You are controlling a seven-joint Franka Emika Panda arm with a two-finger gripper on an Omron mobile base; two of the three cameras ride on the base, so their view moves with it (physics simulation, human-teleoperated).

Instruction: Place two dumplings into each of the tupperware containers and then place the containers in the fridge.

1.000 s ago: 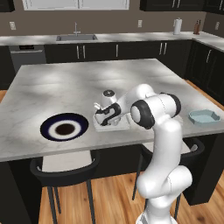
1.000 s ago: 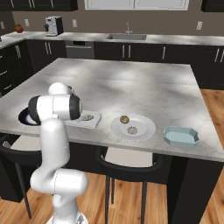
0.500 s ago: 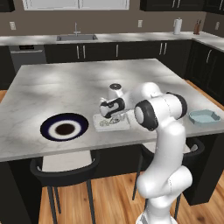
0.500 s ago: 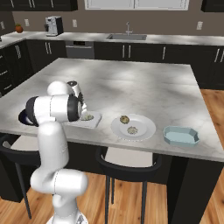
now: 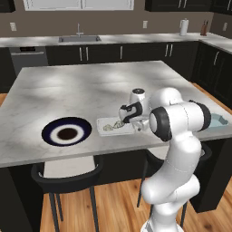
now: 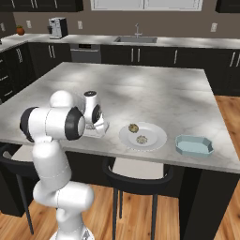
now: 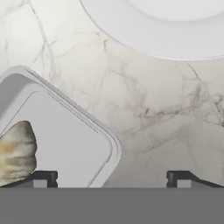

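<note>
Counting two dumplings (image 6: 133, 127) on pale plate (image 6: 157, 141), two tubs (image 6: 193, 145), jaws spread.

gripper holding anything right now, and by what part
Nothing is held. The gripper is open, its fingertips wide apart above the counter, beside the white tupperware container that has a dumpling in it.
</note>
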